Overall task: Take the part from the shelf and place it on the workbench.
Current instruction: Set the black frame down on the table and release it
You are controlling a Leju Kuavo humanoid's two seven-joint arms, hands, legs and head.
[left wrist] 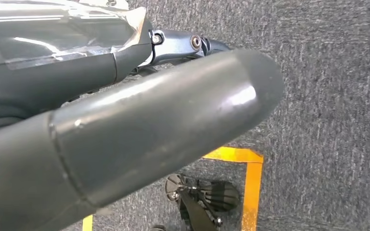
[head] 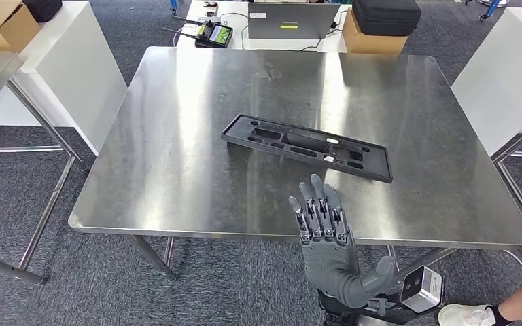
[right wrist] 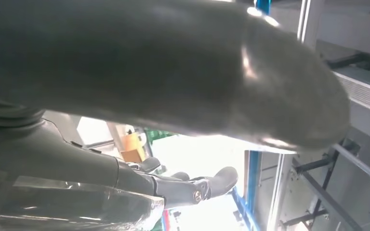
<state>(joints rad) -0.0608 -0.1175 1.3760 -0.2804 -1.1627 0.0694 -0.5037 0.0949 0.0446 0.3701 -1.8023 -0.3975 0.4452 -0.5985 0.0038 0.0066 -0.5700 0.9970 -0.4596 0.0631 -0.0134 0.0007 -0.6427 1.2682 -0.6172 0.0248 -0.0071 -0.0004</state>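
Head view, stainless workbench (head: pixel 177 176): one long dark plastic part (head: pixel 306 147) lies flat near the middle of the top, set at a slant, apart from both hands. Right hand (head: pixel 323 227): raised over the near edge of the workbench, just short of the part, fingers straight and spread, holding nothing. Far side, on a white table: laptop (head: pixel 292 20), handheld controller (head: pixel 212 32), cardboard box (head: pixel 370 42) carrying a black case (head: pixel 385 15). Lower right corner: a person's shoe (head: pixel 469 315) on grey carpet. Left wrist view: left hand (left wrist: pixel 139 120) hangs above carpet with yellow floor tape (left wrist: pixel 250 187); thumb (left wrist: pixel 173 115) extended, finger state cannot be told.
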